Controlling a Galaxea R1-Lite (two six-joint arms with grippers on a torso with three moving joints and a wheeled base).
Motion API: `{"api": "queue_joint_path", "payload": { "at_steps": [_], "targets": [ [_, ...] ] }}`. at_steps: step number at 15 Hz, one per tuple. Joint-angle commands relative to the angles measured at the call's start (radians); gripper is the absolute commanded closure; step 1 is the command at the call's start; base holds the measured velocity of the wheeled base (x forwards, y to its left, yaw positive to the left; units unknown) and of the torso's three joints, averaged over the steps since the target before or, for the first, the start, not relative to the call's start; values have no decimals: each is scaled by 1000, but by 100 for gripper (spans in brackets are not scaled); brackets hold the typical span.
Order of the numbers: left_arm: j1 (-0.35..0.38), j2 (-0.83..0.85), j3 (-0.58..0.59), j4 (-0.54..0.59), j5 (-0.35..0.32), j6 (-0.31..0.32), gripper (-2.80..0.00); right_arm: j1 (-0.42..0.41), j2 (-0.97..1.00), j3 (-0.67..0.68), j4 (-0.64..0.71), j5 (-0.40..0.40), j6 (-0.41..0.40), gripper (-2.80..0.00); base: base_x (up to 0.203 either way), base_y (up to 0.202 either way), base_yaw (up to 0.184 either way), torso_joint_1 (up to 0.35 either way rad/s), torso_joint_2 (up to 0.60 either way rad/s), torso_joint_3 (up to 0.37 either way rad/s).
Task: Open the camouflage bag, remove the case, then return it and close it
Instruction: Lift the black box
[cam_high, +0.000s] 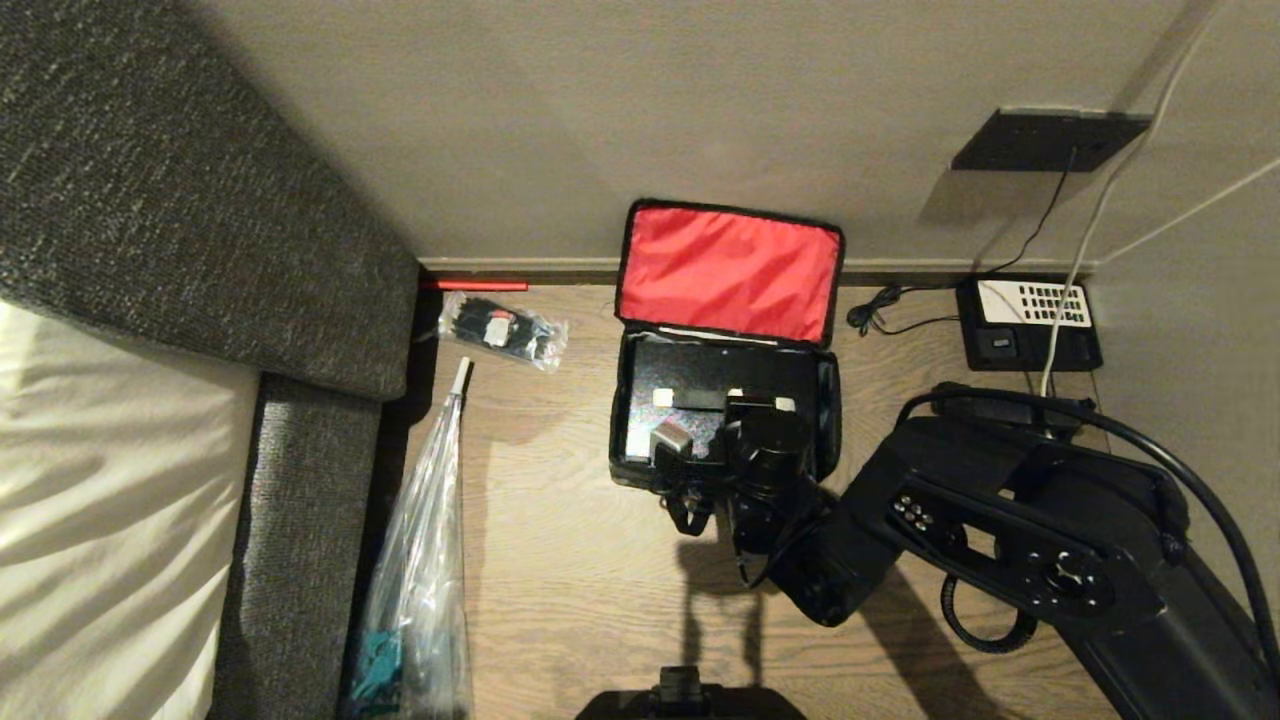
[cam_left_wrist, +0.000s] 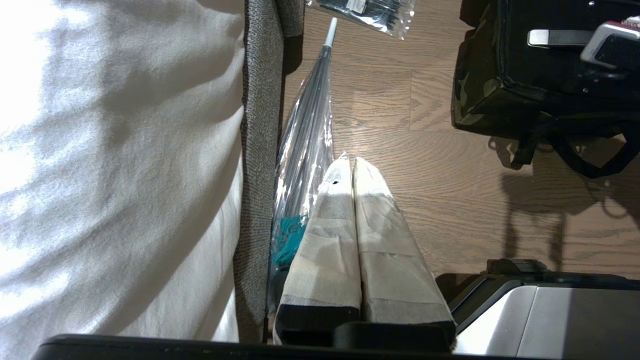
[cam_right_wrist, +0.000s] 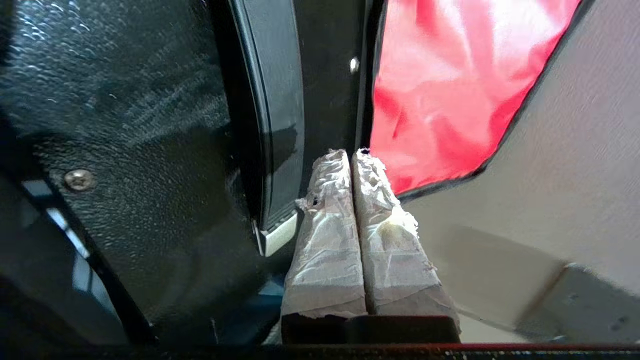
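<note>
With the camouflage bag (cam_high: 725, 340) lying open on the floor against the wall and the case (cam_high: 690, 400) inside, the right claw (cam_right_wrist: 352, 155), pressed together and empty over it, might skid off the case's slick edge.

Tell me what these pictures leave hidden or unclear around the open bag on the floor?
- Head view: the right gripper and its arm cover the near right part of the case inside the camouflage bag.
- Right wrist view: whether the shut fingertips touch the case; too close to tell.
- Left wrist view: the bag is cut off by the edge.
- Case labels: too small to read.
</note>
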Motion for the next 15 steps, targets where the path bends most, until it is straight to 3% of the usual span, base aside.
{"api": "queue_joint_path", "payload": {
  "at_steps": [1,3,6,9,13,14,15],
  "targets": [
    [-1,0,0,0,0,0,0,9,-2,-6,19,-43,-5,0,0,0,0,0,0,0],
    [-1,0,0,0,0,0,0,9,-10,-8,36,-73,-24,0,0,0,0,0,0,0],
    [-1,0,0,0,0,1,0,12,-14,-6,66,-221,-35,0,0,0,0,0,0,0],
    [-1,0,0,0,0,0,0,18,-14,-6,89,-279,-26,0,0,0,0,0,0,0],
    [-1,0,0,0,0,0,0,18,-15,-10,87,-286,-24,0,0,0,0,0,0,0],
    [-1,0,0,0,0,0,0,18,-16,-12,91,-285,-21,-280,0,0,0,0,0,0],
    [-1,0,0,0,0,0,0,20,-14,-6,94,-286,-12,-280,0,0,0,0,0,0]
  ]
}}
